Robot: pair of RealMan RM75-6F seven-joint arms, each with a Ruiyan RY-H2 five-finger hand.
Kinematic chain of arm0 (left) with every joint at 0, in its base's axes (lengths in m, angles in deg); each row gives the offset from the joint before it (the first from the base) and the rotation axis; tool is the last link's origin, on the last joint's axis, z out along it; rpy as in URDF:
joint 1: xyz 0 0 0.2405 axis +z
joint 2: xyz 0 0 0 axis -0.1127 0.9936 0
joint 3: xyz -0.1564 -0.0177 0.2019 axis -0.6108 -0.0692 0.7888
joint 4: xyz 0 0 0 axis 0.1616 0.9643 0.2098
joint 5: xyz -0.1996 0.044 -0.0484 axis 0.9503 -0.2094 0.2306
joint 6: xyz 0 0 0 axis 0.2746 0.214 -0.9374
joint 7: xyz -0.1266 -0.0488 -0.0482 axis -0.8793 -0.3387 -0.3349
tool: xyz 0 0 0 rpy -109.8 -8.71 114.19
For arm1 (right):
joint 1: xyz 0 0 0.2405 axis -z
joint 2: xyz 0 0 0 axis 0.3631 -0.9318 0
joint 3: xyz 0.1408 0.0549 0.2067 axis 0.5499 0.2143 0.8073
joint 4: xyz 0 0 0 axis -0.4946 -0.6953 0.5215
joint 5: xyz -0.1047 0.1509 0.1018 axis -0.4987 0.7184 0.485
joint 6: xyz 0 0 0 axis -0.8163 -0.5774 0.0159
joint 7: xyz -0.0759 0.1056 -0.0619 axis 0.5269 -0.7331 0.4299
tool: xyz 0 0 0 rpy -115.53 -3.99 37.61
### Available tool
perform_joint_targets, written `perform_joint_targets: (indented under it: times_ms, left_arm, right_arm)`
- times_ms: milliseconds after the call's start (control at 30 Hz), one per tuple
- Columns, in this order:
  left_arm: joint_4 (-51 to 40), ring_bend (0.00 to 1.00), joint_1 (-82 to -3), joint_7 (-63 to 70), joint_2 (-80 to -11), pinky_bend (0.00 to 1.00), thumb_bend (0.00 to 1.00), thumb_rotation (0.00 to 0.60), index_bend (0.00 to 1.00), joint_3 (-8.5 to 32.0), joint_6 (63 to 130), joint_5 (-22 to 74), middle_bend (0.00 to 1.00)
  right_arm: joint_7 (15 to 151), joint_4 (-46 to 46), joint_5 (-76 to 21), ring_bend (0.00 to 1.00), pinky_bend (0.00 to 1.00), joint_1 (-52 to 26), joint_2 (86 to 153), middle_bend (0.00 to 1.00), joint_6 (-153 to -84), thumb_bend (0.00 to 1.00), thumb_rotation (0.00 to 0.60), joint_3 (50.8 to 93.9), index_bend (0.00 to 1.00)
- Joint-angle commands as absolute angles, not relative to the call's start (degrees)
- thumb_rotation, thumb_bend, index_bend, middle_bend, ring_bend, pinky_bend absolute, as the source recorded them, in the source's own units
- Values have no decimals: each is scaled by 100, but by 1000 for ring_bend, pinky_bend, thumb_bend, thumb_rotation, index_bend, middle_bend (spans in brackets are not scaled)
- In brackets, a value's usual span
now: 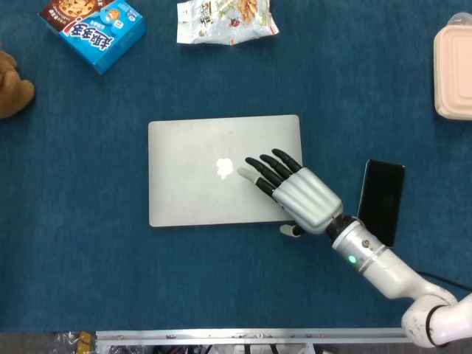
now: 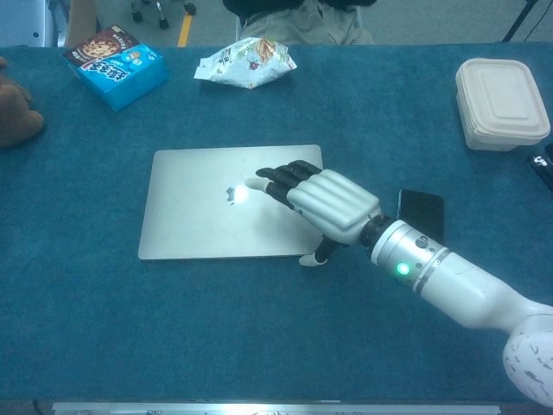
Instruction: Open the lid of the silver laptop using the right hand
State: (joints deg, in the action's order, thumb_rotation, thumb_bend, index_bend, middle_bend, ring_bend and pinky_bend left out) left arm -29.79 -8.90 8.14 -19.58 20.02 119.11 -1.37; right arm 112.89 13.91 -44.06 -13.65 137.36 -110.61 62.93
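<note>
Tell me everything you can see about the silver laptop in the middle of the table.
The silver laptop is a thin rectangular slab with a matte metal-looking lid, rounded corners and a small pale logo at its centre. It lies flat on the blue table, lid closed or nearly so. The right hand lies over its right near corner, dark fingers spread on the lid and reaching toward the logo, thumb down at the near edge. A black phone lies apart to its right.

Head view is aimed straight down on the surface [image 1: 88, 280]; chest view is angled forward, lower, nearer. Laptop [image 1: 199, 162] is shared.
</note>
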Motion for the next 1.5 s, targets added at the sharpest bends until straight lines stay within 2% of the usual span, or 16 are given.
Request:
perform_joint_targets:
  times_ms: [33, 467, 833, 1500]
  left_arm:
    - [-2973, 226, -878, 795, -1949, 183, 342, 600, 287, 2000, 11931, -135, 276]
    - [-2922, 226, -835, 677, -1928, 183, 343, 600, 287, 2021, 12021, -220, 276]
    - [-2895, 226, -860, 579, -1876, 183, 342, 600, 287, 2047, 12022, -343, 276]
    - [-2699, 226, -826, 326, -1872, 183, 342, 600, 287, 2046, 12060, -312, 276]
  right_arm:
    - [11280, 1354, -4389, 0, 13, -1393, 13832, 0, -11040, 50, 600, 6328, 0]
    - [11650, 1015, -4158, 0, 13, -1694, 14501, 0, -10800, 131, 600, 6596, 0]
    - [11894, 534, -3911, 0, 14, -1921, 15008, 0, -10668, 134, 600, 6776, 0]
    - [11975, -20, -3775, 0, 14, -2171, 15499, 0, -10638, 142, 600, 6928, 0]
